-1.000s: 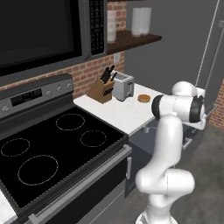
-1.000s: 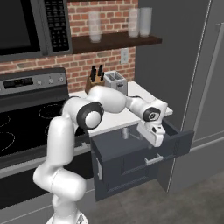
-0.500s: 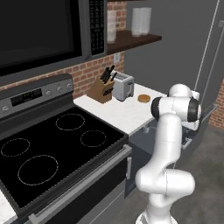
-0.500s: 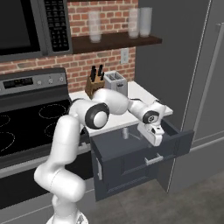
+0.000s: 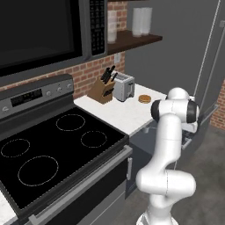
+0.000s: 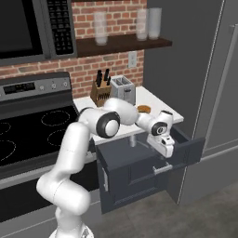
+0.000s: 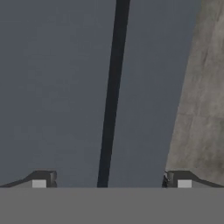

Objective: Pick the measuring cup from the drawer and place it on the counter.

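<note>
- Measuring cup: likely the small grey object in the open drawer [image 6: 139, 162] at centre frame.
- Gripper [image 6: 168, 149]: over the drawer's right end, fingers [image 7: 43, 179] spread wide, holding nothing.
- Counter [image 6: 153, 103]: just behind.

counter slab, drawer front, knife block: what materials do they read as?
Counter: smooth white slab, probably stone or laminate; plain and matte, no veining shows. Drawer front: flat dark grey panel, likely painted wood or laminate, with a pale bar handle that looks metal. Knife block: brown with a wood look, dark handles sticking out.
</note>
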